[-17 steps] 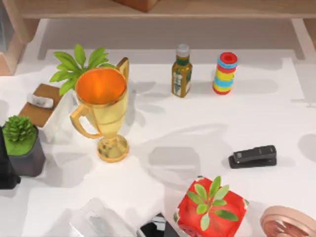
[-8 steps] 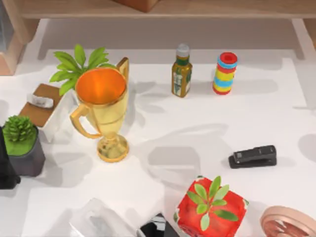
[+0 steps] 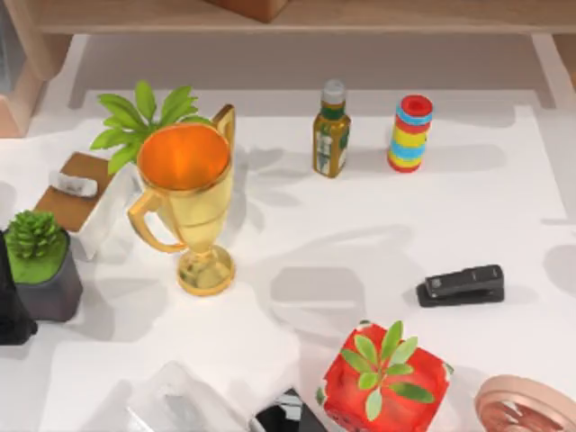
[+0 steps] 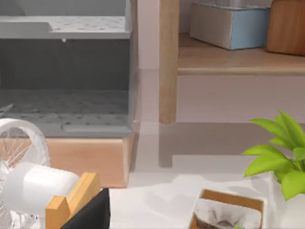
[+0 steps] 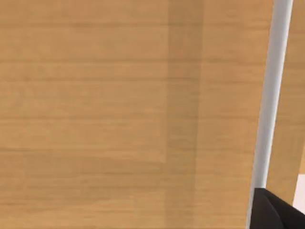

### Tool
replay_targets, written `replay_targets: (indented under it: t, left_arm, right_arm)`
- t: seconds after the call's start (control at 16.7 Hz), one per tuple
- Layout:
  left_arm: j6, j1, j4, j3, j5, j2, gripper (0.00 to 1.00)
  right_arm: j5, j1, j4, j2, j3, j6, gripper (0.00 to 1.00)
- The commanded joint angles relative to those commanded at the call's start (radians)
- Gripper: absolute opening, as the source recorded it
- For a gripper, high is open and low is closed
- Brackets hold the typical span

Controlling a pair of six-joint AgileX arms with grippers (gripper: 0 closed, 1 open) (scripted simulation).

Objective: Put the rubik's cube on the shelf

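The rubik's cube is out of view. The shelf [image 3: 360,16] is a long light-brown board along the far edge of the table, resting on pale side supports. In the left wrist view the shelf [image 4: 238,59] carries a blue-grey box and a brown item. Light-brown wood [image 5: 119,114] lies close up in the right wrist view, with a dark piece at one corner. A black part of my left arm [image 3: 11,306] sits at the table's left edge.
On the table stand a gold trophy [image 3: 189,198], a bottle [image 3: 331,130], a striped cylinder [image 3: 410,133], a black stapler [image 3: 461,284], a red planter [image 3: 382,378] and a grey pot with a succulent [image 3: 40,270]. A grey rack [image 4: 64,71] flanks the shelf.
Only the shadow along the table's right edge has shifted a little. No object on the table has moved.
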State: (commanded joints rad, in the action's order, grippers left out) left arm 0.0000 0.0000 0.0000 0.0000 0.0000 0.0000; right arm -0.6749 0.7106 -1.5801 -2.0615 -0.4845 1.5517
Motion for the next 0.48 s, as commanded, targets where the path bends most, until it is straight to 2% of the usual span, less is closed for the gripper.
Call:
replay_targets:
  t: [0.12, 0.48]
  left_arm:
    - [0.0, 0.0, 0.0, 0.0, 0.0, 0.0, 1.0]
    - [0.0, 0.0, 0.0, 0.0, 0.0, 0.0, 1.0]
  right_arm:
    - [0.0, 0.0, 0.0, 0.0, 0.0, 0.0, 0.0]
    - [0.0, 0.0, 0.0, 0.0, 0.0, 0.0, 0.45]
